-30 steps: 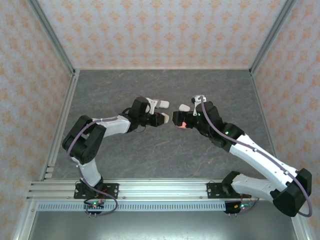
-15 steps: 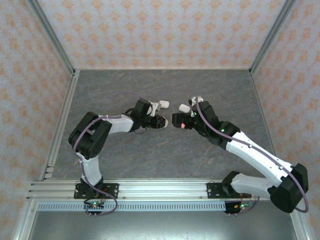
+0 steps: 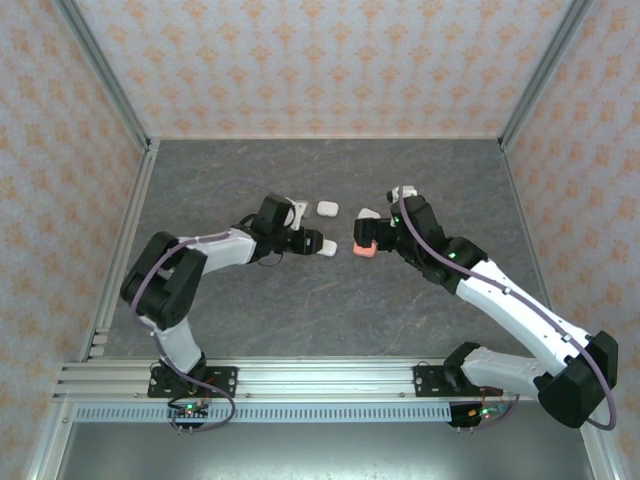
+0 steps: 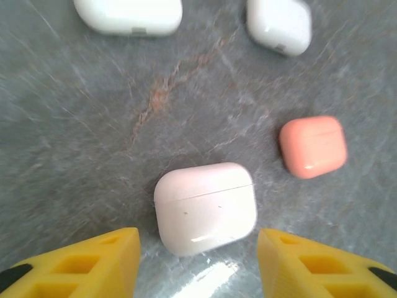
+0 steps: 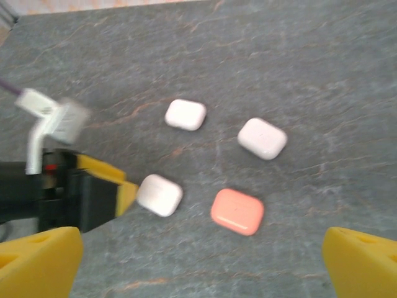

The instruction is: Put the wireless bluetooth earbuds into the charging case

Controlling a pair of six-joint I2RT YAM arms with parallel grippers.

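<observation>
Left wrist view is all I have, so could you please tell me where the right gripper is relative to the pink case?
Observer: The right gripper hangs wide open above the table. The pink case lies between and just ahead of its fingers, not gripped.
Operator: Thanks. Are the two white cases cut off at my top edge closed?
Observer: Seen whole from the right wrist, the first white case and the second white case both look shut.
Operator: And where on the table is all this?
Observer: From above, all of them sit near the middle of the table, between the two arms.
</observation>
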